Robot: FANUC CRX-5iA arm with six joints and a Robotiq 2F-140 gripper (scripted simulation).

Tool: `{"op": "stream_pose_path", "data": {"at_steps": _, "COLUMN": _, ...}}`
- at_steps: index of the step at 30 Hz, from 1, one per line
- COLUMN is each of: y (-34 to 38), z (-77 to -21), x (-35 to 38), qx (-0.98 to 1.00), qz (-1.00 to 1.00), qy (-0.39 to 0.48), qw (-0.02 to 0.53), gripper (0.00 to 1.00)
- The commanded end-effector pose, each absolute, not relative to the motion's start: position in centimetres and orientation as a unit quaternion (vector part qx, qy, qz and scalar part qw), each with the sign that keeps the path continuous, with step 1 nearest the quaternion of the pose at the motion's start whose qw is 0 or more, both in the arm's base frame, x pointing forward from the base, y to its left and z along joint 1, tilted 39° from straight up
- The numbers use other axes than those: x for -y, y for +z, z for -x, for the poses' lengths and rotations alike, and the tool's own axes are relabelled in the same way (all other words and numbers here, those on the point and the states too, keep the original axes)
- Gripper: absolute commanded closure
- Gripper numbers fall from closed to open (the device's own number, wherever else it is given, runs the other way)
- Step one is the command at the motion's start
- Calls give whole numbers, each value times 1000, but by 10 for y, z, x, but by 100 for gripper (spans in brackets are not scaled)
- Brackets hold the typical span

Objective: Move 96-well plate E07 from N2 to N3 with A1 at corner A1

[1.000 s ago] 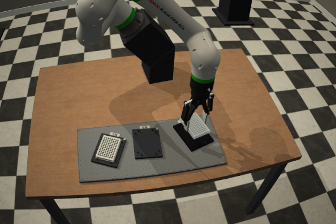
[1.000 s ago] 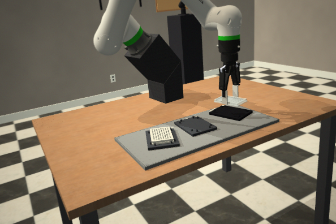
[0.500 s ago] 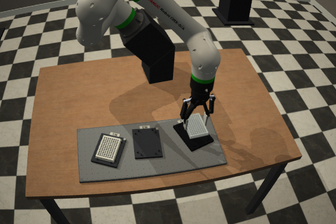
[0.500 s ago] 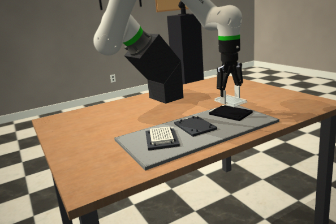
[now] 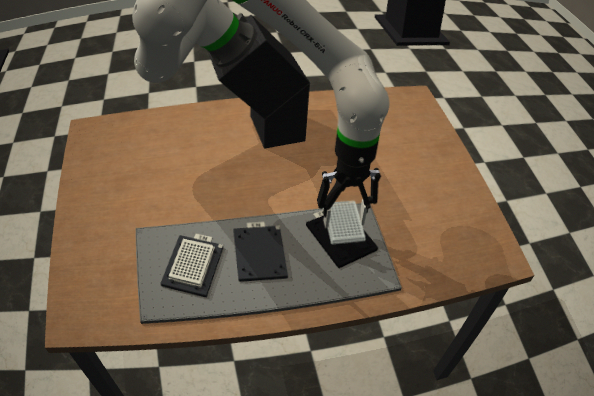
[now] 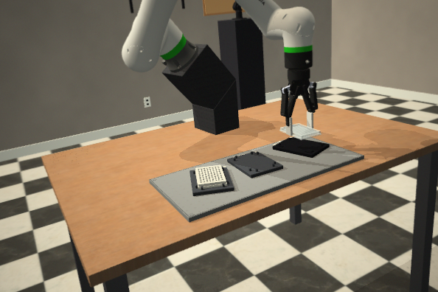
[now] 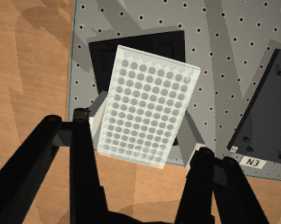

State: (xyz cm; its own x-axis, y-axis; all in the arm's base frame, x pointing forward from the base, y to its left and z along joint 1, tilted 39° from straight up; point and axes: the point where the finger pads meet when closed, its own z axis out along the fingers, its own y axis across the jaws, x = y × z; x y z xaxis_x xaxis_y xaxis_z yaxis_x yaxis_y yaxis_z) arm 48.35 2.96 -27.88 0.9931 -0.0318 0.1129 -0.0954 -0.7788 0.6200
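So plate E07 (image 5: 345,222) is up in the air right now, clamped between the gripper's (image 5: 348,210) fingers (image 6: 290,125) across its long sides. It hangs flat, wells up, just above the black nest N2 (image 5: 350,249), not touching it. You can see the gap best from the side, where the clear plate (image 6: 300,131) floats over the dark nest (image 6: 301,147). From the wrist view the plate (image 7: 147,114) sits skewed against N2 (image 7: 166,44) underneath, so its edges don't line up with the nest's edges, and it covers most of the nest.

Next over on the grey deck (image 5: 300,295) is N3 (image 5: 260,253), the dark grey one in the middle with little locator pegs at its corners and nothing on it. Its label (image 7: 252,162) reads N3 in the wrist view. It's near N2 but not touching.

Past that, at the far end of the deck from the gripper, plate E01 (image 5: 190,261) sits flat on N1 (image 5: 172,284), turned a bit relative to the deck's edge.

The whole deck lies on a wooden bench (image 5: 125,160), and the white arm (image 5: 310,35) reaches over from its black base (image 5: 280,100) at the back of the bench.
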Motion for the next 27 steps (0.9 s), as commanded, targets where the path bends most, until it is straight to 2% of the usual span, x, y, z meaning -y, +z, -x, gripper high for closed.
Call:
{"op": "stream_pose_path", "data": {"at_steps": 1, "y": -277, "z": -484, "x": -27, "qx": 34, "qz": -942, "qy": 48, "qw": 331, "gripper": 100}}
{"op": "stream_pose_path", "data": {"at_steps": 10, "y": -263, "z": -485, "x": -10, "qx": 34, "qz": -942, "qy": 48, "qw": 331, "gripper": 100}}
{"op": "stream_pose_path", "data": {"at_steps": 27, "y": -201, "z": -490, "x": 66, "qx": 34, "qz": -942, "qy": 48, "qw": 331, "gripper": 100}}
